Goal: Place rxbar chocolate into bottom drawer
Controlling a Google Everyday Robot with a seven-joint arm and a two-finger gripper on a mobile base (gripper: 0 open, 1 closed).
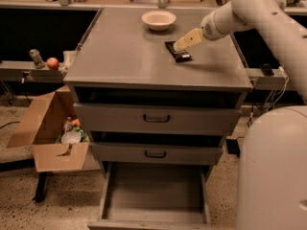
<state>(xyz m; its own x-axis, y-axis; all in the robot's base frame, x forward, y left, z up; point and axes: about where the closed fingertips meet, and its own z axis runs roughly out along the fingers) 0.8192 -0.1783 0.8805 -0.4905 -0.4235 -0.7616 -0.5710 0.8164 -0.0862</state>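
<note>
The rxbar chocolate (178, 51) is a small black bar lying flat on the grey cabinet top (124, 56), right of centre. My gripper (184, 41) hangs just above its far end, cream fingers pointing down-left at it. The bottom drawer (154, 193) is pulled out at the cabinet's foot, with a bare grey floor. A cream-white bowl (159, 19) stands at the back of the top, behind the bar.
Two upper drawers (156, 118) with black handles are shut. An open cardboard box (53, 135) with items stands on the floor at left. A shelf at left holds an apple (53, 63). My white base (273, 171) fills the lower right.
</note>
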